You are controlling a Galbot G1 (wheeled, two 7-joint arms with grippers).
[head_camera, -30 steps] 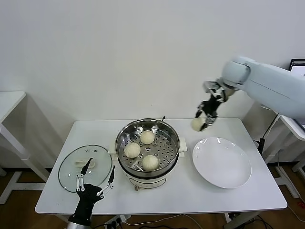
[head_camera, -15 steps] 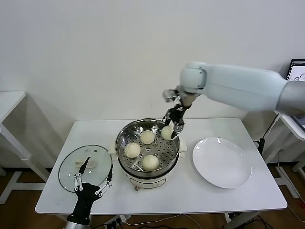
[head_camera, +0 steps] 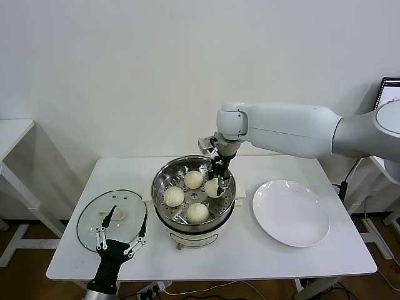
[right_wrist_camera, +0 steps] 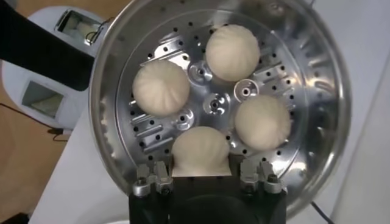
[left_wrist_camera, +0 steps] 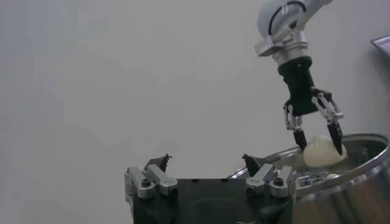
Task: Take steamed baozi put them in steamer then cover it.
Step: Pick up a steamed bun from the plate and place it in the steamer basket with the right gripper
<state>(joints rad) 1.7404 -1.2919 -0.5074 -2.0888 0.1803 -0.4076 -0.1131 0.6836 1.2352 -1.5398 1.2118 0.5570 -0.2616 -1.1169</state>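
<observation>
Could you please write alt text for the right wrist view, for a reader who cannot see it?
Seen from above, the right gripper is shut on a steamed baozi, holding it over the perforated tray of the shiny steamer. Three more baozi already sit on the tray around its centre.
</observation>
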